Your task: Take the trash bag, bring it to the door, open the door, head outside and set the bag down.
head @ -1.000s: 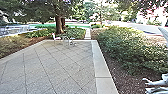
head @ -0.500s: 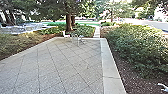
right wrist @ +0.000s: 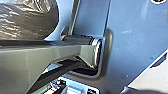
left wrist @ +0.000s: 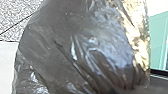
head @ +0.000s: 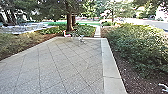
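Large and close in the left wrist view is the dark, shiny trash bag [left wrist: 67,42], its folds drawn together towards my left gripper, which is shut on it. Speckled paving lies behind the bag. Part of the same kind of dark plastic, the trash bag [right wrist: 27,18], appears beside the robot's own plate and jointed bar in the right wrist view. The state of my right gripper cannot be made out.
Outdoors, a paved patio [head: 57,65] with a pale border [head: 110,65] stretches ahead. Light chairs [head: 67,35] stand at its far edge, before a tree trunk [head: 70,22]. Bushes [head: 137,45] line the right; a pale object [head: 163,86] pokes in at lower right.
The head camera has turned left since a second ago, so the patio and bushes stand further right. Over the last half second the view has hardly shifted.
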